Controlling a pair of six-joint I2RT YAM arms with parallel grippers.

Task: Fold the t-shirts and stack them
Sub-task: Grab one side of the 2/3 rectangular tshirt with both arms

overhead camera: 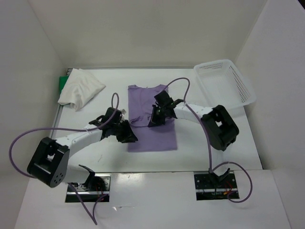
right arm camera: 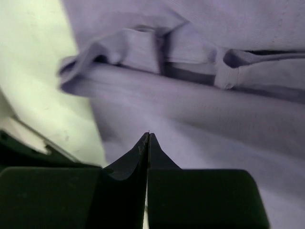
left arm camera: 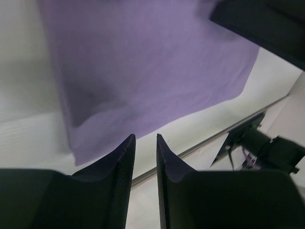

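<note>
**A:** Top external view: the lavender t-shirt (overhead camera: 152,133) lies flat mid-worktop (overhead camera: 214,148), already narrowed to a long rectangle, collar at the far end, no sleeve sticking out.

**B:** So the side folds look done. The cross fold isn't, I'd say, and it hasn't joined any stack.

**A:** Agreed. Far left, the white t-shirt (overhead camera: 81,88) sits as a soft, puffy bundle on the green t-shirt (overhead camera: 62,84), which shows only a bright edge.

**B:** Neatly folded?

**A:** Can't tell. The white one looks rumpled, not crisp.

**B:** Hands?

**A:** The left hand (overhead camera: 129,137) is at the shirt's near left corner, fingers a narrow gap apart, nothing between them. The right hand (overhead camera: 153,121) is over the far right part, fingers pressed together, with no cloth pinched that I can see.

**B:** Fabric?

**A:** Thin, matte, limp knit. The right wrist view shows soft ridges and a stitched hem where a sleeve doubles over. At the far right is a white plastic mesh basket (overhead camera: 249,93), rigid and open-weave.
</note>
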